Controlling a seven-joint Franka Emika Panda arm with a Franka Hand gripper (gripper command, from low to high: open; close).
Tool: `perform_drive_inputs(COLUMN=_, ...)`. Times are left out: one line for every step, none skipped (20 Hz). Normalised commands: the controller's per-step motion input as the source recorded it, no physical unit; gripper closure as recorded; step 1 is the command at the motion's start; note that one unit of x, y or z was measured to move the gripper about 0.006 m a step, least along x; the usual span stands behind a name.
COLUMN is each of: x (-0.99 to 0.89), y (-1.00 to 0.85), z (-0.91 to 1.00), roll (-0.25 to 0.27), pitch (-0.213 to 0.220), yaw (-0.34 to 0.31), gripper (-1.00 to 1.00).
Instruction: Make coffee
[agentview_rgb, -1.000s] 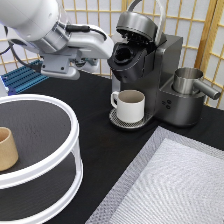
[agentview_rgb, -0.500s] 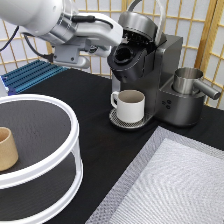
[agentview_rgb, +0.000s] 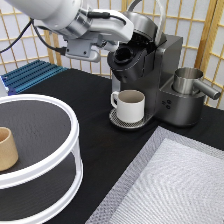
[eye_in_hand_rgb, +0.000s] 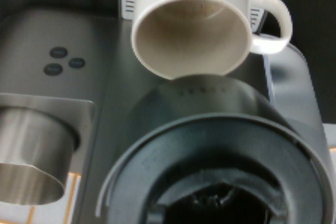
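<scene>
From here I read the step as getting the pod into the coffee machine (agentview_rgb: 162, 62), though I cannot find the pod in either view. It may be hidden in the hand or down in the chamber; I cannot tell which. The arm reaches in from ten o'clock of the exterior view, and the gripper (agentview_rgb: 127, 42) sits at about twelve o'clock, just above the open brew chamber (agentview_rgb: 123, 56), with the raised lid (agentview_rgb: 145, 22) close at its one o'clock. The hand is pressed together.

The wrist view looks at a slant into the chamber (eye_in_hand_rgb: 217, 200). Its hollow is dark, and I can't say if anything sits in it. The white mug (agentview_rgb: 131, 105) already stands on the drip tray (agentview_rgb: 116, 120) beneath the spout, so that part looks done.

To do this well, I judge the hand should be centred over the chamber's round mouth, kept tilted in line with it, and kept off the lid. A misaligned pod would likely catch on the rim. The steel jug (agentview_rgb: 187, 80) at three o'clock and the tan cup (agentview_rgb: 6, 148) at nine o'clock are well apart from the work.
</scene>
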Motion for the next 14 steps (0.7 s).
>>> perform_drive_inputs(x=0.18, y=0.56, z=0.45, roll=-0.13, pitch=0.068, yaw=-0.093, gripper=1.0)
perform_drive_inputs(x=0.18, y=0.52, z=0.44, roll=-0.122, pitch=0.069, yaw=-0.093, gripper=1.0)
perform_drive_inputs(x=0.14, y=0.47, z=0.42, roll=-0.119, pitch=0.063, yaw=-0.096, gripper=1.0)
perform_drive_inputs(x=0.19, y=0.43, z=0.33, roll=-0.12, pitch=0.068, yaw=-0.095, gripper=1.0)
perform_drive_inputs(x=0.22, y=0.43, z=0.31, roll=-0.127, pitch=0.068, yaw=-0.094, gripper=1.0)
perform_drive_inputs(x=0.22, y=0.5, z=0.23, roll=-0.155, pitch=0.057, yaw=-0.109, gripper=1.0)
perform_drive_inputs(x=0.25, y=0.52, z=0.22, roll=-0.17, pitch=0.054, yaw=-0.115, gripper=1.0)
perform_drive_inputs(x=0.25, y=0.45, z=0.19, roll=-0.173, pitch=0.049, yaw=-0.12, gripper=1.0)
perform_drive_inputs(x=0.24, y=0.46, z=0.14, roll=-0.174, pitch=0.045, yaw=-0.12, gripper=1.0)
perform_drive_inputs(x=0.22, y=0.39, z=0.13, roll=-0.161, pitch=0.035, yaw=-0.115, gripper=1.0)
perform_drive_inputs(x=0.18, y=0.29, z=0.03, roll=-0.144, pitch=0.02, yaw=-0.096, gripper=1.0)
perform_drive_inputs(x=0.15, y=0.27, z=0.0, roll=-0.135, pitch=0.01, yaw=-0.088, gripper=1.0)
perform_drive_inputs(x=0.18, y=0.35, z=0.0, roll=-0.153, pitch=0.006, yaw=-0.086, gripper=1.0)
perform_drive_inputs(x=0.13, y=0.4, z=0.0, roll=-0.159, pitch=0.005, yaw=-0.08, gripper=1.0)
